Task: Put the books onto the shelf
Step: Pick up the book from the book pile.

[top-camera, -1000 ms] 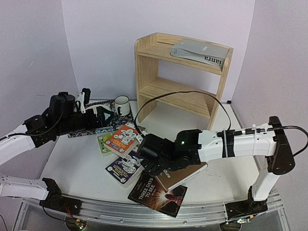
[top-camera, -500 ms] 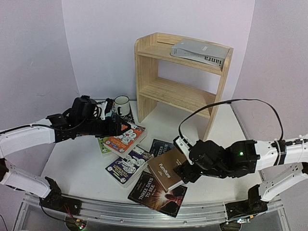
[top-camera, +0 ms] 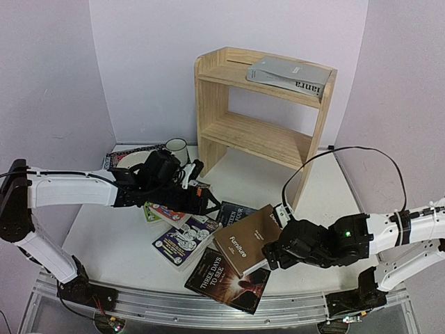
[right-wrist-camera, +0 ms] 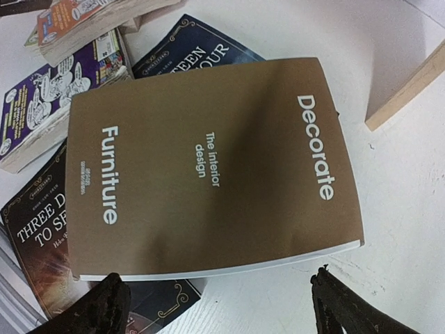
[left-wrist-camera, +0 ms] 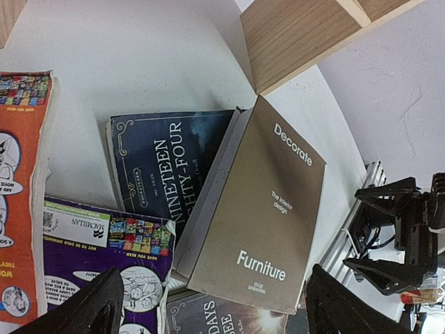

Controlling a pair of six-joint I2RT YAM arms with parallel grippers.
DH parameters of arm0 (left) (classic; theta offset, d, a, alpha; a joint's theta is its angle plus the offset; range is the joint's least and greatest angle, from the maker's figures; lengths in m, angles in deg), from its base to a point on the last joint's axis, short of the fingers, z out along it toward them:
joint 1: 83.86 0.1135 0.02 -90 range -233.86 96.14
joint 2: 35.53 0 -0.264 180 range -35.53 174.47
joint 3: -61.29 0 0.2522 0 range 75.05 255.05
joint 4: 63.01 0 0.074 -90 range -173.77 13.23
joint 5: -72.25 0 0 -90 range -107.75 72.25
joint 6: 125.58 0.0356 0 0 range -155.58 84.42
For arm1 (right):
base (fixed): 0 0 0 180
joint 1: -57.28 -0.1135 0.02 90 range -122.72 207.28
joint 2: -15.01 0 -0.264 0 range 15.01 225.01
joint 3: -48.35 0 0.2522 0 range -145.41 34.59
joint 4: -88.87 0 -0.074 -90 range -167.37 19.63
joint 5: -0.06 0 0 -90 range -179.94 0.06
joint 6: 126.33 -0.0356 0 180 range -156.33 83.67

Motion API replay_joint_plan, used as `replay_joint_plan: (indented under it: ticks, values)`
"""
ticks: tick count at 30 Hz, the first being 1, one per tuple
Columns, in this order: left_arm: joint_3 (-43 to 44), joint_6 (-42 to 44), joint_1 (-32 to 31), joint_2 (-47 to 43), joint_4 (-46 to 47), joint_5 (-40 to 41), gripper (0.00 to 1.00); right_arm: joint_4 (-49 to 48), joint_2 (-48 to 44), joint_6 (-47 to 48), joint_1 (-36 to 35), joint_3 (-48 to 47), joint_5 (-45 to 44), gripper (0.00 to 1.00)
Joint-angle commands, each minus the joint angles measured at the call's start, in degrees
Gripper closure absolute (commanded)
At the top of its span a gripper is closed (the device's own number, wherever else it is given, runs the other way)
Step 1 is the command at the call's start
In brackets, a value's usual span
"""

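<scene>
Hovering by the orange paperback point(left-wrist-camera: 21, 174), the left gripper point(top-camera: 199, 202) stands spread and empty. Brown "Decorate" point(top-camera: 247, 240) lies on the table, overlapping "Nineteen Eighty-Four" point(left-wrist-camera: 163, 163), just in front of the right gripper point(top-camera: 272, 252), which is also spread wide with nothing in it. Behind, the grey book point(top-camera: 288, 75) lies on the top tier of the shelf point(top-camera: 257, 136).

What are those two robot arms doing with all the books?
They are tidying books onto the wooden shelf. One grey book lies on the top tier already. The others sit in a heap on the table. The right arm has its open jaws at the edge of the thick brown book, which lies across the dark blue book and the black book. The left arm has its open jaws over the cartoon paperbacks. Neither arm is holding anything.
</scene>
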Motion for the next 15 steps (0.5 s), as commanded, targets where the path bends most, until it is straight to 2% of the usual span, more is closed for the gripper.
replay_joint_plan:
  ticks: [1, 8, 15]
  values:
    - [4.29, 5.27, 0.05, 2.20, 1.42, -0.18, 0.06, 2.31, 0.98, -7.11, 0.05, 1.52, 0.79, 0.02]
    - [6.07, 7.02, 0.06, 5.55, 0.40, -0.79, 0.01, 2.31, -0.69, -10.28, 0.04, 4.25, 1.31, 0.02]
    - [6.45, 7.59, 0.01, 6.49, 0.13, 2.26, 0.00, 1.96, -1.40, -13.73, 0.05, 8.05, 1.87, 0.02]
